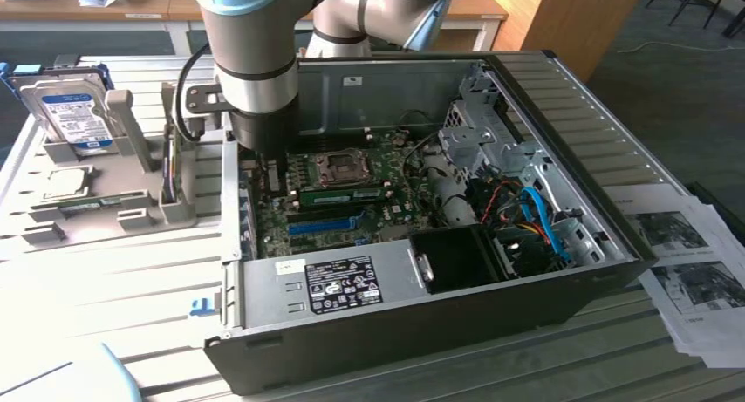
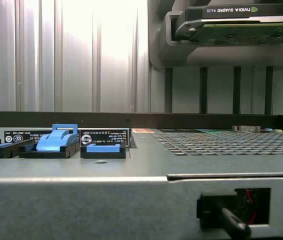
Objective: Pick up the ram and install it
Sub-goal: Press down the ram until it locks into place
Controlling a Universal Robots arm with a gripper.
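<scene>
A long green ram stick (image 1: pixel 338 195) lies seated in a slot on the motherboard, just below the CPU socket (image 1: pixel 345 165), inside the open computer case (image 1: pixel 605 158). A second thin green strip (image 1: pixel 93 207) lies in the grey holder tray (image 1: pixel 70 236) at the exterior view's left. My gripper (image 1: pixel 262 145) hangs under the silver wrist, lowered into the case against its left wall, a short way left of the seated stick. Its fingertips are hidden by the arm and the case wall, and nothing shows in its grip.
The tray also holds a silver hard drive (image 1: pixel 72 114) and an upright graphics card (image 2: pixel 241 22). Blue latches (image 2: pixel 56 140) line the case's rear edge. A blue expansion slot (image 1: pixel 320 226), the power supply (image 1: pixel 338 280) and cables (image 1: pixel 536 219) crowd the case. Printed papers (image 1: pixel 686 262) lie at the right.
</scene>
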